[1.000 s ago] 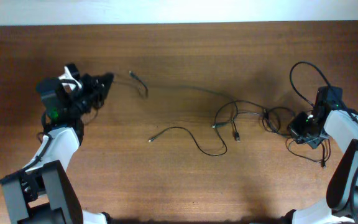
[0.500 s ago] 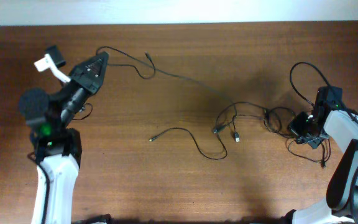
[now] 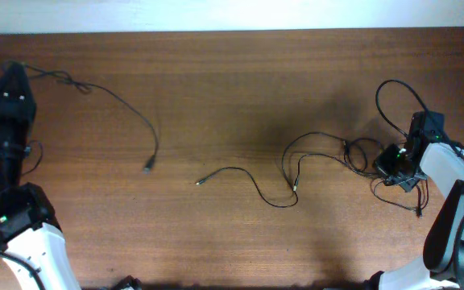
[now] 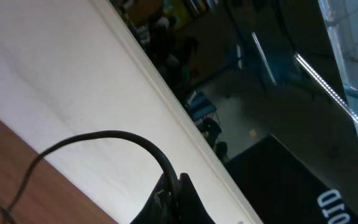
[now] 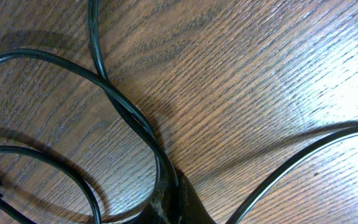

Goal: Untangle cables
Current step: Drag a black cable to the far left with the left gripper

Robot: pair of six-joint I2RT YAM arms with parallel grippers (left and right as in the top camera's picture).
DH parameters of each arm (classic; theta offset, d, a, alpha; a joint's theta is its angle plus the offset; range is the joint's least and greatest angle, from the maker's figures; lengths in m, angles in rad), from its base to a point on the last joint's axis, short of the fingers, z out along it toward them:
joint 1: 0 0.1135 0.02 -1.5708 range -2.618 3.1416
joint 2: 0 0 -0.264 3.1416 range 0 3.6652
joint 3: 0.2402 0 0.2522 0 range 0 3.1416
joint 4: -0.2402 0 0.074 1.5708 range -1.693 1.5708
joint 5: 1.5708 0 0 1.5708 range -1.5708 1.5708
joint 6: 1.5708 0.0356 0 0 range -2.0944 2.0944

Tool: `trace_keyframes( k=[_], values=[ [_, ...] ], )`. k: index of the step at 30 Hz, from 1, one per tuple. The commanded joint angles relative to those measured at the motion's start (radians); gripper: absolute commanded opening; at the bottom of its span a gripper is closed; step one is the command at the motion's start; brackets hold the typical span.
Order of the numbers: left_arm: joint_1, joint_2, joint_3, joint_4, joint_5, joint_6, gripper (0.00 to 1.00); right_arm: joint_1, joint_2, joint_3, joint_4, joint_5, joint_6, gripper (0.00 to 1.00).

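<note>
My left gripper [image 3: 14, 71] is at the table's far left, shut on one thin black cable [image 3: 127, 106]. That cable trails right and down to a free plug end [image 3: 147, 167], apart from the others. In the left wrist view the jaws [image 4: 174, 186] pinch this cable [image 4: 104, 134] as it arcs up in front of the wall. A second cable [image 3: 248, 179] snakes across the middle and joins a small bunch of loops [image 3: 349, 151]. My right gripper [image 3: 379, 163] sits beside that bunch, shut on a cable [image 5: 123, 106] against the wood, as the right wrist view [image 5: 171, 193] shows.
A thicker black cable loop [image 3: 393, 87] from the right arm arcs at the back right, and more of it trails by the arm's base [image 3: 416, 209]. The table's back edge meets a white wall [image 3: 232, 31].
My left arm has swung far to the left, dragging one cable out of the middle tangle. Its plug end now lies free on the left half. The right arm has not moved.
</note>
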State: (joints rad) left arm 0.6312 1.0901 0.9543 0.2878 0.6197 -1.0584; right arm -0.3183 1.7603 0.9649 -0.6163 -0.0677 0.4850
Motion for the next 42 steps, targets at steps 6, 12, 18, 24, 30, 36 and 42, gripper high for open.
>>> trace_keyframes(
  k=[6, 12, 18, 24, 30, 36, 42],
  values=[
    [0.031, -0.006, 0.032, -0.473, -0.287, 0.438, 0.00, -0.008, 0.035, -0.031, 0.002, 0.023, -0.007, 0.04],
    [0.031, 0.032, 0.123, -0.344, -0.547, 0.472, 0.01, -0.008, 0.035, -0.031, 0.002, 0.023, -0.007, 0.04],
    [0.037, 0.243, 0.487, -0.543, -0.596, 0.630, 0.01, -0.008, 0.035, -0.031, 0.001, 0.023, -0.007, 0.04],
    [0.053, 0.403, 0.808, -0.587, -0.569, 0.630, 0.02, -0.008, 0.035, -0.031, -0.005, 0.023, -0.006, 0.04],
    [0.051, 0.485, 0.829, -0.890, -0.181, 0.499, 0.00, -0.008, 0.035, -0.031, -0.004, 0.023, -0.006, 0.04],
    [-0.009, 0.519, 0.829, -0.694, 0.004, 0.166, 0.00, -0.008, 0.035, -0.031, -0.005, 0.023, -0.006, 0.04],
    [-0.183, 0.519, 0.838, -0.374, 0.002, 0.018, 0.00, -0.008, 0.035, -0.031, 0.000, 0.023, -0.006, 0.04]
  ],
)
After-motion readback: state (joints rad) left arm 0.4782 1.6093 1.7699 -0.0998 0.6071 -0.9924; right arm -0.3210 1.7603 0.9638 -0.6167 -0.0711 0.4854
